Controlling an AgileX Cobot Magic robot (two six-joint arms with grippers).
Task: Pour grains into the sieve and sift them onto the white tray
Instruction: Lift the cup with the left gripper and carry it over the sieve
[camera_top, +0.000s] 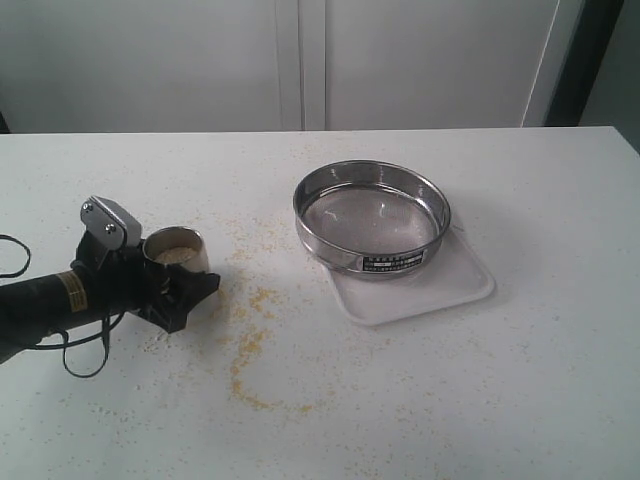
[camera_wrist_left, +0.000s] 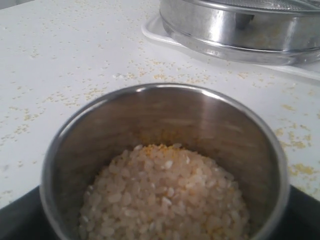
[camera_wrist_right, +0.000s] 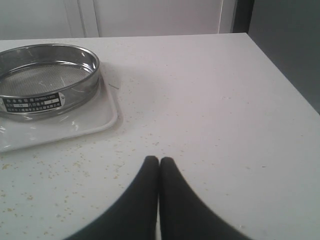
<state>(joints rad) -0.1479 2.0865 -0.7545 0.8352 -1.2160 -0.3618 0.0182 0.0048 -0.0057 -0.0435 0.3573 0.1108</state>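
Pre-pour: cup (camera_top: 192, 262) of grains (camera_wrist_left: 165, 200) is clasped by left end effector (camera_top: 172, 272) (right end effector (camera_wrist_right: 159, 165) closed, empty); tilting over sieve (camera_top: 330, 245) is needed.

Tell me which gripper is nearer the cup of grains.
Left. The left gripper clasps the cup itself. The right gripper, shut, sits over the table on the far side of the tray from the cup.
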